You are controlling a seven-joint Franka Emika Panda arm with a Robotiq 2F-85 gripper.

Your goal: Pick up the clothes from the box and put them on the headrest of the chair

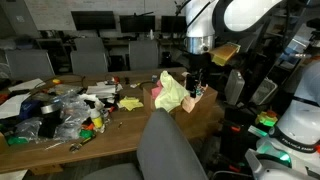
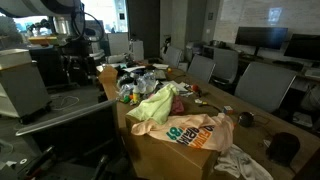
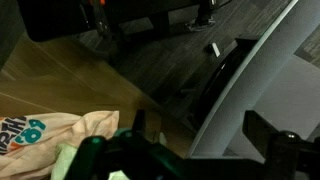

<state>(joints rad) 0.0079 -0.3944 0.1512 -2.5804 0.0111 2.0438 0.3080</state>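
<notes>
My gripper [image 1: 197,82] hangs wide open, empty. The yellow-green garment [image 1: 171,92], at eight o'clock in the wrist view, looks light and floppy; I'd pinch its raised fold.

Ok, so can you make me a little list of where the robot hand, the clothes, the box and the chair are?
gripper: gripper open, hanging beside the box, nothing seen in it
box: large brown cardboard box on the table
top garment: pale yellow-green soft garment heaped in the box
second garment: peach garment with multicoloured print draped over the box's edge
chair: grey fabric chair with a tall rounded back
headrest: headrest bare, no clothes yet
</notes>
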